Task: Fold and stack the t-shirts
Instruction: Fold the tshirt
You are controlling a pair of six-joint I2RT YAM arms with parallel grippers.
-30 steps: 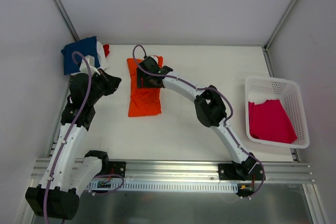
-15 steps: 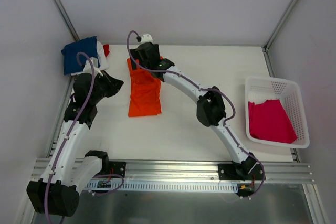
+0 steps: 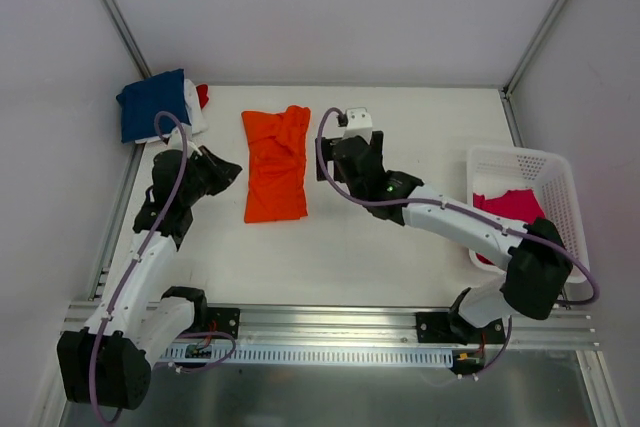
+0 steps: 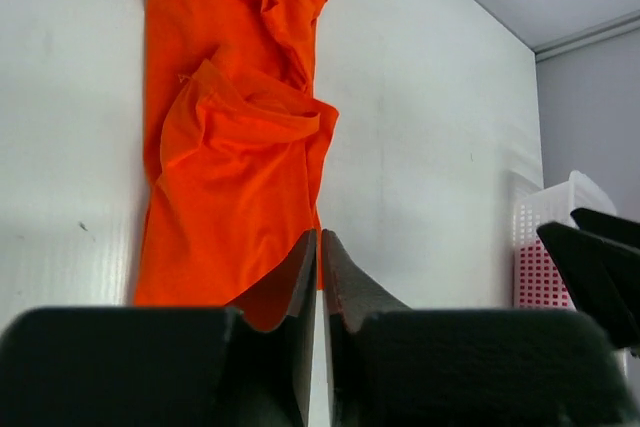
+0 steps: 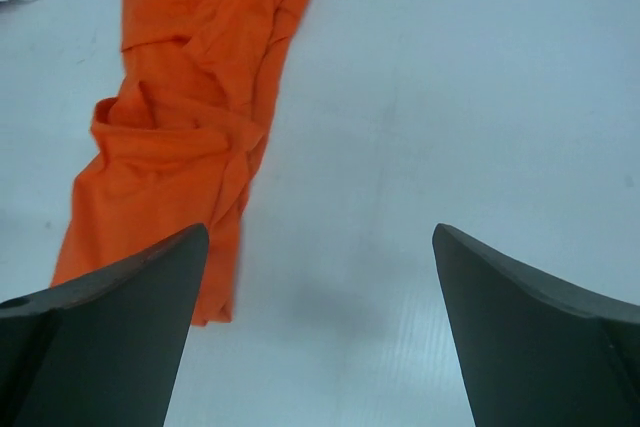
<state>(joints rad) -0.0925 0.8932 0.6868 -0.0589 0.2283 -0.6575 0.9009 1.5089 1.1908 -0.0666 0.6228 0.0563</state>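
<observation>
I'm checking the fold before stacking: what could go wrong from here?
The orange t-shirt is bunched and creased at its far end, so it may fall open if lifted. Neither tool seems to grip it, the left tool shut, the right tool open, so nothing holds the fold. The navy t-shirt sits tight in the corner, leaving little room to stack squarely.

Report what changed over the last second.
The right gripper came off the far end of the orange shirt and swung right, off the cloth; its jaws now stand open above the table. The shirt lies free, rumpled. The left gripper, jaws shut, came down a little. The navy stack and the pink shirt in the basket stayed.
</observation>
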